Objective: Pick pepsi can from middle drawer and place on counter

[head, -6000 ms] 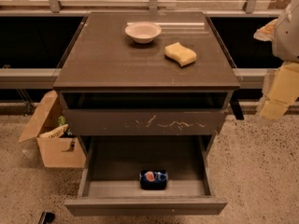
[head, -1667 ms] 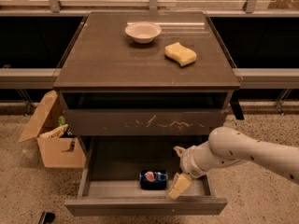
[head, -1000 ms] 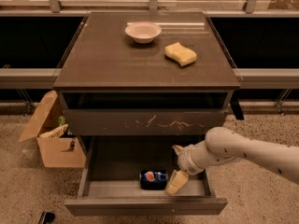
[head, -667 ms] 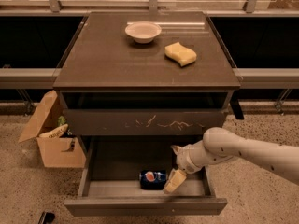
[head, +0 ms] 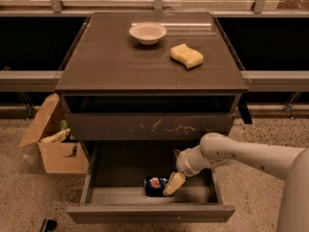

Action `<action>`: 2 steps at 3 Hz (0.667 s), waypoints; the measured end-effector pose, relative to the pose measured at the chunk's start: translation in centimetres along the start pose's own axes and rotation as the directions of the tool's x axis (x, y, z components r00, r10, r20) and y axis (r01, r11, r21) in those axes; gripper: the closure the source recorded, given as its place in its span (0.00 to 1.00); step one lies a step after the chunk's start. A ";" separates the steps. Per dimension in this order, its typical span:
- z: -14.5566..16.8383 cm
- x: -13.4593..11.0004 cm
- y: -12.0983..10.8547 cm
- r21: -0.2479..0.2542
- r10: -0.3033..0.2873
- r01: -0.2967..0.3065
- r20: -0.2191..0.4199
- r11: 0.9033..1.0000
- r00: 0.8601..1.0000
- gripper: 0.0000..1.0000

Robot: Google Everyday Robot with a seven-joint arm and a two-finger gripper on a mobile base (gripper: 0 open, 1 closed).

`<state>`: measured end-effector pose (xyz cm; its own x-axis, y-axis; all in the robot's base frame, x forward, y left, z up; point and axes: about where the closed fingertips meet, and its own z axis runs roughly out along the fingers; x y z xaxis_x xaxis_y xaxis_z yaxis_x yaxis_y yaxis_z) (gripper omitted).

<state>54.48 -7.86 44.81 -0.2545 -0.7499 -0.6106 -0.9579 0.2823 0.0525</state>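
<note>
The pepsi can [head: 154,186] lies on its side in the open middle drawer [head: 149,213], near the drawer's front and middle. My gripper [head: 173,183] reaches down into the drawer from the right, and its tip is against the can's right end. The arm [head: 241,153] comes in from the lower right. The counter [head: 120,62] is the dark brown top of the cabinet, above the drawers.
A white bowl [head: 147,33] and a yellow sponge [head: 186,55] sit on the counter's far half. The drawer front with whitish scratches [head: 149,126] overhangs the open drawer. An open cardboard box [head: 55,141] stands on the floor at the left.
My arm has come in from the right and dropped into the drawer. Over the last second the gripper has edged left until it is against the can. The can has not moved.
</note>
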 end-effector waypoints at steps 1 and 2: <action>1.8 0.6 -0.9 0.030 0.001 0.000 -0.033 1.000 0.999 0.00; 3.7 1.1 -1.1 0.044 0.002 0.001 -0.065 0.999 0.998 0.00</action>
<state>55.76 -6.79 41.17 -0.2642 -0.7867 -0.5579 -0.9515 0.3073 0.0172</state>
